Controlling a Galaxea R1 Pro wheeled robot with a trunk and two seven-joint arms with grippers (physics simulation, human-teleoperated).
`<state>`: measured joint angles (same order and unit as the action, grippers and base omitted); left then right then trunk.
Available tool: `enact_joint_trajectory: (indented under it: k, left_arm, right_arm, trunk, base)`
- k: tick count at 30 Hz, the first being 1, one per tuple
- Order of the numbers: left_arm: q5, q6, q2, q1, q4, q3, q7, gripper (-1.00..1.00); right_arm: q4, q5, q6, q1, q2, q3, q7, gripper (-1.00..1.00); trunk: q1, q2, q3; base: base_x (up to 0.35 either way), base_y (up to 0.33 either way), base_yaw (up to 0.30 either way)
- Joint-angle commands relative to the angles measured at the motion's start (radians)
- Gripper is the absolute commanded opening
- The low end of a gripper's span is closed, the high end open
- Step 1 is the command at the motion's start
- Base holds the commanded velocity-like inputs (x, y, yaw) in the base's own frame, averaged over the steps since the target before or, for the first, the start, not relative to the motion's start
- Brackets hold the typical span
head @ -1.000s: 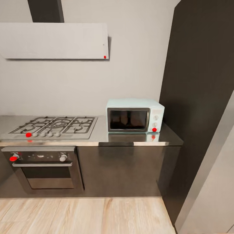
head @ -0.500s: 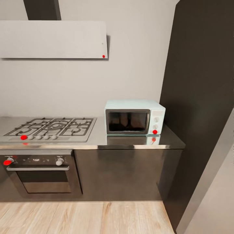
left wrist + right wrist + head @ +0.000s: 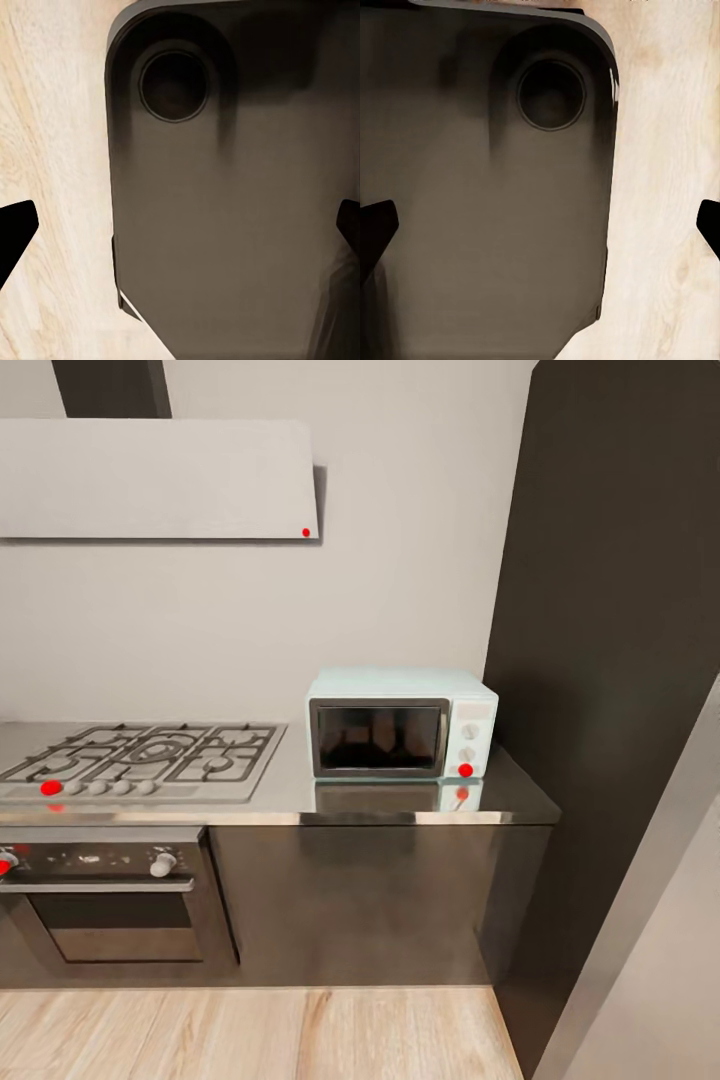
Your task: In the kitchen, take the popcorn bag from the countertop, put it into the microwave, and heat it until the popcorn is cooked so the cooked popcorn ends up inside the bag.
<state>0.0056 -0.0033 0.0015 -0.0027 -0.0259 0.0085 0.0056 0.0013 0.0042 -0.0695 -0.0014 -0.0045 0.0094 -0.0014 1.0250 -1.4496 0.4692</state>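
The pale mint-blue microwave (image 3: 400,722) stands at the right end of the grey steel countertop (image 3: 300,798), its dark glass door closed and its white knob panel on the right side. The popcorn bag and the popcorn are out of view. In the left wrist view my left gripper (image 3: 180,229) is open, its dark fingertips (image 3: 15,234) far apart over the robot's dark base (image 3: 225,210) and the wood floor. My right gripper (image 3: 540,225) is open in the same way, with nothing between its fingertips (image 3: 375,225).
A steel gas hob (image 3: 140,755) with black grates lies left of the microwave, above a black-and-steel oven (image 3: 100,900). A white slab hood (image 3: 150,478) hangs on the wall. A tall dark cabinet (image 3: 610,660) rises at the right. Light wood floor (image 3: 250,1035) runs before the cabinets.
The whole head picture has slid a little to the left, so the camera has moved. The microwave, hob and oven themselves have not moved.
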Motion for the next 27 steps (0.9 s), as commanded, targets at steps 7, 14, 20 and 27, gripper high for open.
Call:
enact_joint_trajectory:
  k: [7,14,20,27]
  left_arm:
    - [0.002,0.000,0.000,0.000,0.000,0.001,0.002,1.00]
    - [0.064,-0.001,0.000,0.000,0.000,0.000,0.004,1.00]
    - [0.087,-0.001,0.000,0.000,0.000,0.000,0.005,1.00]
    - [0.089,-0.001,0.000,0.000,0.000,0.000,0.005,1.00]
  right_arm:
    - [0.000,0.002,0.000,0.000,0.000,0.004,0.000,1.00]
    - [-0.137,0.013,0.007,0.000,0.004,0.019,0.014,1.00]
    - [-0.479,0.013,0.155,0.000,0.003,0.101,0.013,1.00]
    - [-1.219,0.012,0.569,-0.015,0.004,0.099,0.008,1.00]
  trunk:
    - [0.000,0.000,0.001]
    - [0.000,0.000,0.001]
    - [0.000,0.000,0.001]
    - [0.000,0.000,0.001]
  base:
    - [0.001,-0.001,0.000]
    - [0.000,0.000,0.000]
    - [0.000,0.000,0.000]
    - [0.000,0.000,0.000]
